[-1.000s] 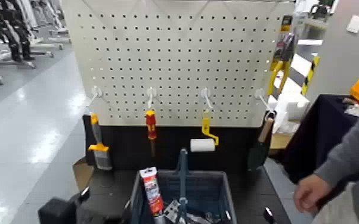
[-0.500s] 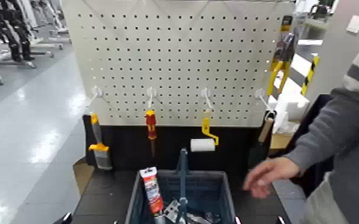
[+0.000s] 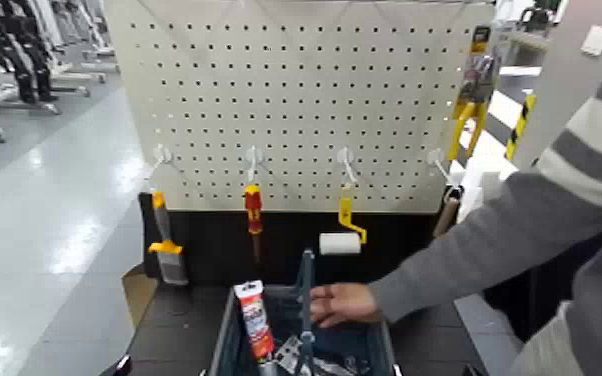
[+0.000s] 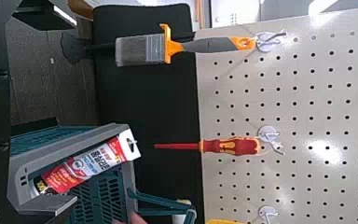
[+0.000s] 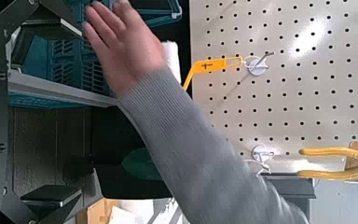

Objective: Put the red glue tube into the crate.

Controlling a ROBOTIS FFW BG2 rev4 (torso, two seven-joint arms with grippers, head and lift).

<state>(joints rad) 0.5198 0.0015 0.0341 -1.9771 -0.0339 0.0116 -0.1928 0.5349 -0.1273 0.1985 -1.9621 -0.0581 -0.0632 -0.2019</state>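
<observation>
Red glue tube (image 3: 256,322) in crate (image 3: 383,332), apart from left fingers (image 4: 45,15)

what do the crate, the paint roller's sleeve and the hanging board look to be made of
The crate looks like matte blue-grey plastic, judging by its moulded, slatted sides. The roller sleeve seems to be a soft white foam or short nap, but which one is unclear. The board has a flat, pale painted look with regular punched holes, likely metal, possibly hardboard.
</observation>
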